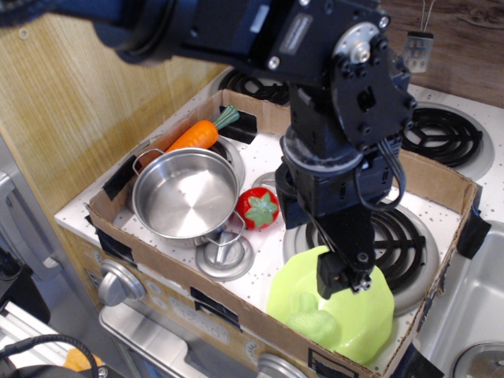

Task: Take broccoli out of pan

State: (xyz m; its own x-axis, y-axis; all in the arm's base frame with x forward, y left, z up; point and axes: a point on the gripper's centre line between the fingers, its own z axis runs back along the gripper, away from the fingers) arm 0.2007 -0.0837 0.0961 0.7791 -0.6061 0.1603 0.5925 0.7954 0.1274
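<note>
Pale-green broccoli (pixel 309 316) is seen lying on the lime plate (pixel 370 315), outside the pan (pixel 187 194). Claw (pixel 344 277) is held just above the plate, beside the broccoli; apart or together cannot be told. Tomato (pixel 258 209) is set against the pan, carrot (pixel 194 135) behind it.

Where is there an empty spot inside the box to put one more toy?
The pan is empty inside. Bare speckled stovetop shows between the tomato, the knob and the green plate. It is crowded by the plate: the broccoli lies on it under the gripper. The carrot fills the back-left corner.
</note>
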